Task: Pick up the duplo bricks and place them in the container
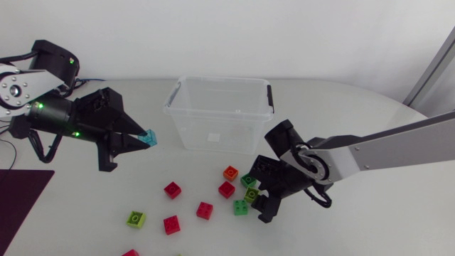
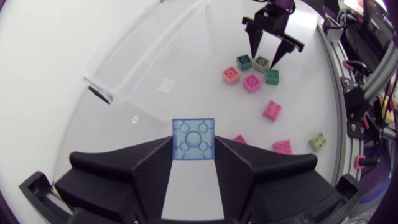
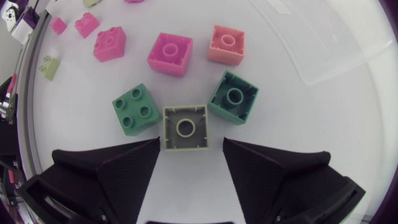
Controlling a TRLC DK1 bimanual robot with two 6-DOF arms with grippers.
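My left gripper [image 1: 146,139] hangs above the table to the left of the clear plastic container [image 1: 179,107], shut on a light blue brick [image 2: 193,139] at its fingertips. My right gripper [image 3: 191,146] is down at a cluster of bricks in front of the container. Its fingers stand open on either side of an olive brick [image 3: 185,127] that lies studs down. A green brick [image 3: 137,109] and a dark green brick [image 3: 233,97] flank the olive one. A pink brick [image 3: 170,53] and an orange brick [image 3: 226,44] lie just ahead.
More red bricks [image 1: 172,189] [image 1: 205,210] [image 1: 171,225] and a lime one [image 1: 136,219] are scattered over the table's front left. A dark mat [image 1: 21,206] lies at the left edge. The container holds no bricks.
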